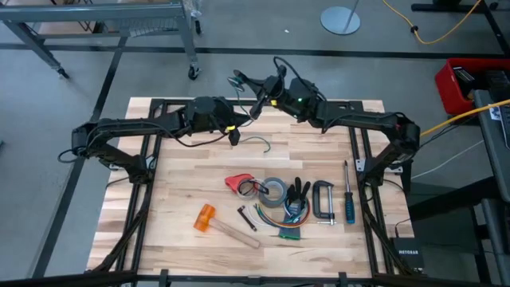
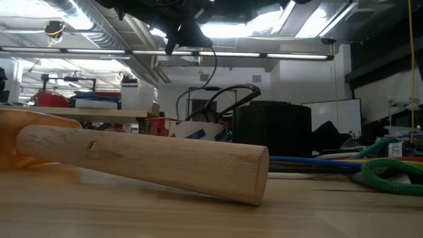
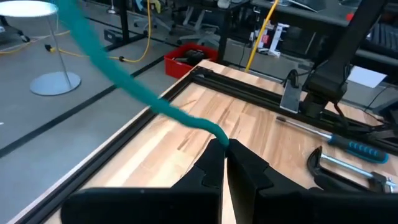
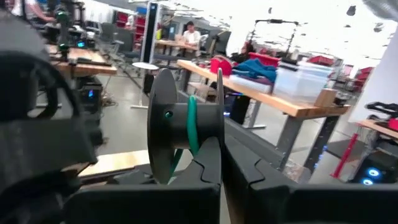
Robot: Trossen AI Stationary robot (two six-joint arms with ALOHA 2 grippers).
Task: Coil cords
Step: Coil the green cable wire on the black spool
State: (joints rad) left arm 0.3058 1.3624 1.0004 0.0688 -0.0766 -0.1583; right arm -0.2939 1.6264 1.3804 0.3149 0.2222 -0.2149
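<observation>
A thin teal-green cord [image 3: 124, 78] runs from a small black spool [image 4: 186, 124] to my left gripper [image 3: 222, 144]. Only about one turn of it lies wound on the spool's hub. My right gripper [image 1: 256, 102], shut, holds the spool up above the table's far edge, where the high view shows the spool [image 1: 239, 80]. My left gripper [image 1: 234, 135] is shut on the cord just nearer and to the left of it. The cord's loose tail [image 1: 259, 142] curls on the table beside the left gripper. My left gripper pinches the teal cord [image 3: 217, 132] between its two fingertips, a single strand. The cord stretches away from the fingers up toward the spool, lifted off the table and slightly bowed. My right gripper holds the spool by the edge of one flange [image 4: 219, 127], pinched between its two fingers. The fingers point about level toward the table's far left. The spool is lifted clear, its axle lying level across the fingers.
Tools lie in the near middle of the table: a hammer with an orange head [image 1: 207, 217], a red tool [image 1: 237, 182], a tape roll [image 1: 275, 191], a C-clamp [image 1: 323, 199], a blue screwdriver [image 1: 348, 195] and coloured wires [image 1: 287, 229]. Bare wood lies at the left.
</observation>
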